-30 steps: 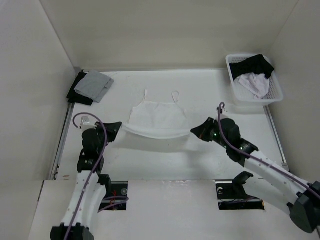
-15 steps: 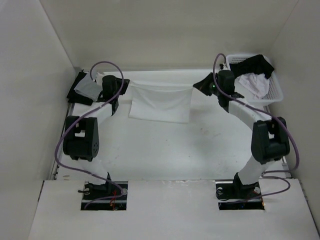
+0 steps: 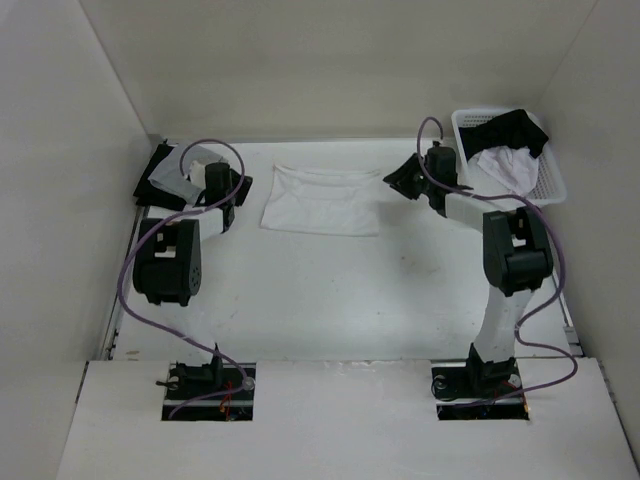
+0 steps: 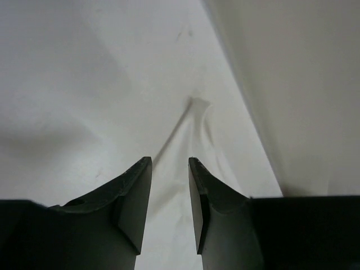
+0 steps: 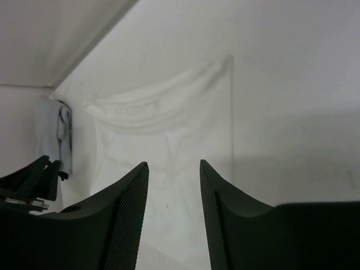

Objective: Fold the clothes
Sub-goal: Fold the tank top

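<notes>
1. The clothes (image 3: 322, 200) were seen lying flat as a folded band at the far middle of the table (image 3: 330, 300), between both grippers.
2. The left gripper (image 4: 169, 163) and right gripper (image 5: 174, 164) were seen with jaws parted and nothing pinched.
3. One fold was judged laid; a crosswise fold would call for fresh pinches at one end.
4. The white table was enclosed by white walls; a basket (image 3: 548, 192) was noted far right.

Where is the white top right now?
In the top view the white top lies flat at the far middle of the table, between the left gripper and the right gripper, left of the white basket.
</notes>
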Action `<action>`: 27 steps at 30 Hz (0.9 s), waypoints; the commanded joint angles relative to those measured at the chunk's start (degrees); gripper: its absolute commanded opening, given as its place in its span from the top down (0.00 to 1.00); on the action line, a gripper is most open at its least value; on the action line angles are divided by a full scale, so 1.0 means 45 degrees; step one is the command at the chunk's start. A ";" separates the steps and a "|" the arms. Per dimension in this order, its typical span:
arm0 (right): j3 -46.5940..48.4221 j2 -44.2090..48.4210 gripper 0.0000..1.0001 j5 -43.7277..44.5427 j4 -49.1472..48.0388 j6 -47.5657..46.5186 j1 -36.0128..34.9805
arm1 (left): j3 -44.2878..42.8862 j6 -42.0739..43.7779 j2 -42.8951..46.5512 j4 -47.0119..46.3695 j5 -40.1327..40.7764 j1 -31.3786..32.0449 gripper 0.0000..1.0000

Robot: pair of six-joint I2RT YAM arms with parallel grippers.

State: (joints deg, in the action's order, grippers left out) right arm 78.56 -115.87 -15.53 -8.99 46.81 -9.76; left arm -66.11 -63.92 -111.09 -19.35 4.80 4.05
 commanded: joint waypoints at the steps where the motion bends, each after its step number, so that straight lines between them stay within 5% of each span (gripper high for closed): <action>1: -0.2800 0.2775 0.63 0.1086 -0.1843 -0.0149 -0.0476 | 0.2843 0.0298 0.2903 -0.1067 0.0632 -0.0033 0.69; 4: -0.5343 0.4262 0.95 0.1380 -0.3038 0.0145 -0.1042 | 0.5678 0.0201 0.4117 -0.1791 0.0458 0.0240 0.70; 7: -0.6771 0.5025 0.98 0.1419 -0.3391 0.0146 -0.1570 | 0.7284 0.0162 0.4334 -0.2493 -0.0340 0.0397 0.67; 20: -0.8846 0.5029 0.63 0.1693 -0.4446 0.0321 -0.1864 | 0.7035 -0.0190 0.1699 -0.4723 -0.1926 0.0475 0.63; 27: -0.8611 0.4461 0.58 0.1849 -0.4505 0.0419 -0.1961 | 0.6702 -0.0307 0.1268 -0.4118 -0.1517 0.0417 0.80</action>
State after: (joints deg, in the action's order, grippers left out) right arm 38.87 -95.20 -8.47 -24.95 48.40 -18.35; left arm -34.83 -65.65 -104.09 -41.04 -3.40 5.80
